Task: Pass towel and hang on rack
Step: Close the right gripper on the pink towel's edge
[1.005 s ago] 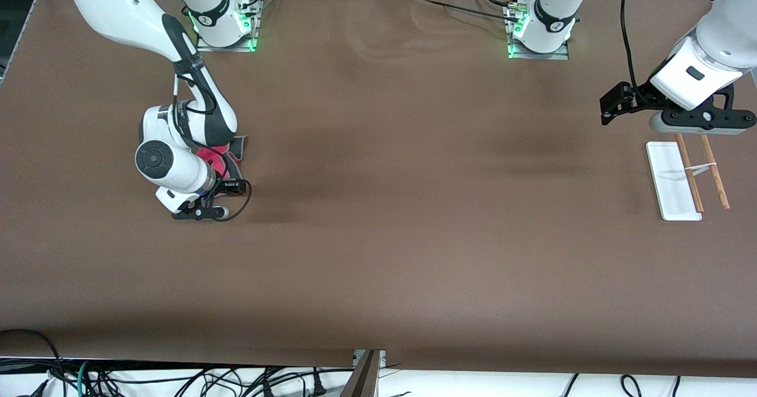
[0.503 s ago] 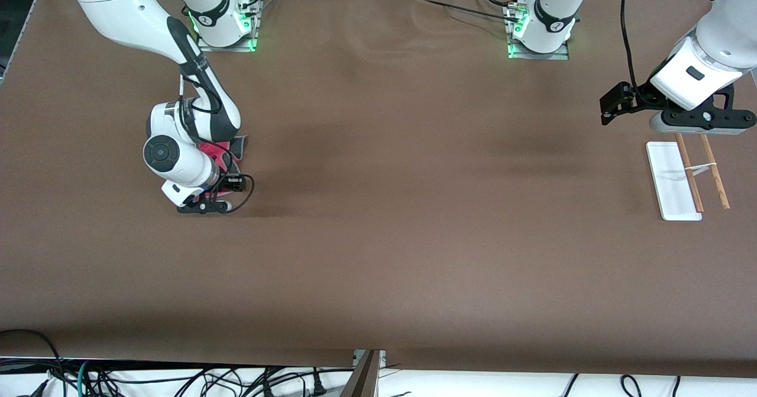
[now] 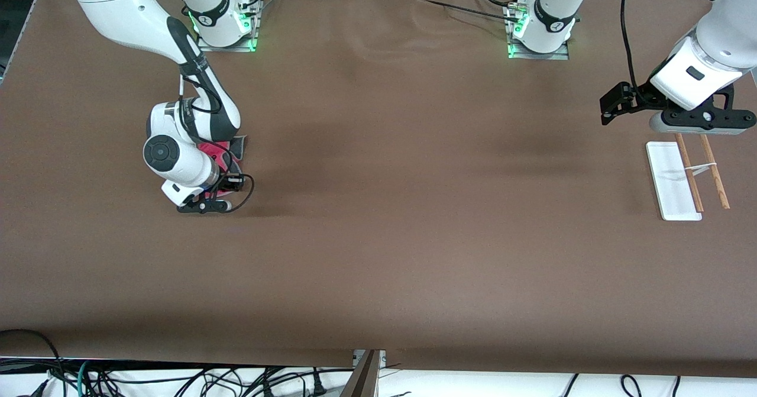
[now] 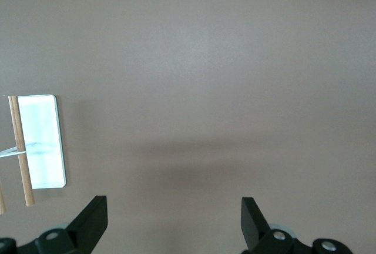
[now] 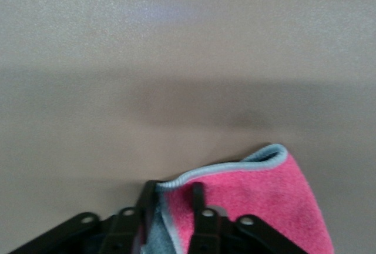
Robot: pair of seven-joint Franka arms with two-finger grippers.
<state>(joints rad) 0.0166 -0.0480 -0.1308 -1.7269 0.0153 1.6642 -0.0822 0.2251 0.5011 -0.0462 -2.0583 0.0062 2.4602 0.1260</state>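
Note:
The pink-red towel [image 3: 229, 148] with a grey stitched edge lies crumpled on the table at the right arm's end, mostly hidden under the right wrist. My right gripper [image 3: 217, 189] is down on it. In the right wrist view the fingers [image 5: 198, 198] close on a raised fold of the towel [image 5: 264, 195], grey reverse between them, gripper [image 5: 174, 188] not yet shut on it. The rack's white base [image 3: 672, 181] and two wooden rods [image 3: 714, 175] stand at the left arm's end. My left gripper [image 3: 698, 126] waits open over the table just past the rack's farther end; its wrist view [image 4: 173, 204] shows the rack [image 4: 41, 142].
The brown table cover [image 3: 402, 207] stretches bare between towel and rack. The two arm bases [image 3: 541, 30] stand at the table's farthest edge. Cables hang below the table's nearest edge.
The right wrist shifted slightly toward the table's middle and lower over the towel during the first half second, then stayed nearly still. The left arm has not moved.

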